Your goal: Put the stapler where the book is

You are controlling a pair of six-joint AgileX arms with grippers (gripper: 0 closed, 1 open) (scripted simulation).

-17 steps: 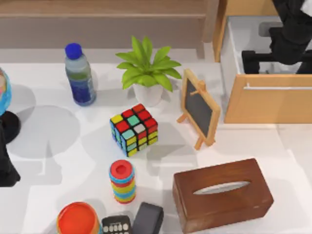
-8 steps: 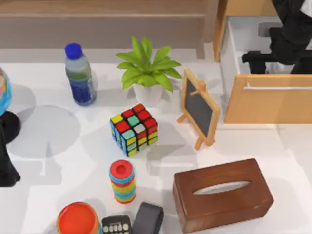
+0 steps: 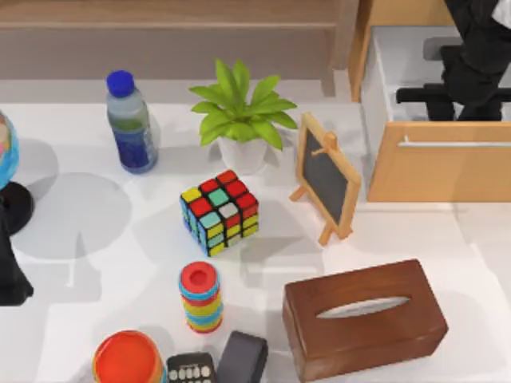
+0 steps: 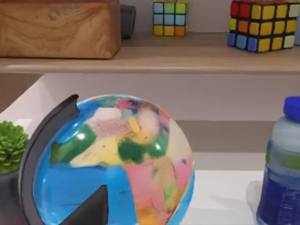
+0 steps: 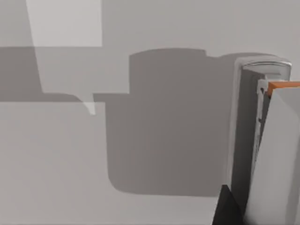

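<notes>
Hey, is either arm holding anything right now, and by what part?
It cannot be told. The right arm hangs over the open drawer at the top view's right; the left arm sits parked by the globe.

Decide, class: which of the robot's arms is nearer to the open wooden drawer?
Right. The right arm reaches over the drawer at the table's far right corner. The left arm sits parked at the table's left edge, beside the globe, well away from the drawer.

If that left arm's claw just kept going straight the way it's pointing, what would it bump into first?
Most likely the globe: in the left wrist view it sits directly ahead and close. Beyond it stand a blue-capped water bottle and a wooden shelf carrying puzzle cubes, though depth is hard to judge.
</notes>
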